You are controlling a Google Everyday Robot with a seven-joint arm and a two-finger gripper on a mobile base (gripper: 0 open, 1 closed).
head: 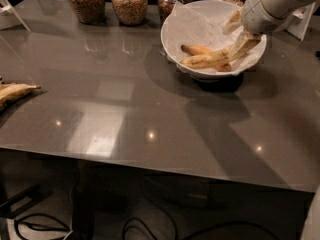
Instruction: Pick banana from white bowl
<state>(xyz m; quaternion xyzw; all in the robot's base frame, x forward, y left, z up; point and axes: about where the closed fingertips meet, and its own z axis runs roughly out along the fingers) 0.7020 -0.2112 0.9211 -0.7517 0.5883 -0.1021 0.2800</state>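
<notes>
The glossy grey desk [150, 119] lies nearest me. Far to the left of my jaws and closer than they are, a flattened browned-yellow banana with a dark tip [15, 90] lies at the desk's edge; that one is not my target.

My gripper [239, 34] hangs inside the right half of the large round white bowl lined with crinkled paper [186, 29]. Its jaws are part open and hold nothing. Just below them and running off to their left lies the long curved yellow banana with brown speckles [207, 60]. My lower finger [247, 42] is at its right end, though I cannot tell whether it touches. A shorter orange-toned banana [196, 49] lies just behind the long one.

I judge this to be the reach, with the grasp not yet made. The next move calls for settling one jaw on each side of the long banana's end, closing on it alone, then lifting without snagging the paper.

Beyond my jaws and to their left stand brown-filled glass jars [129, 3].
</notes>
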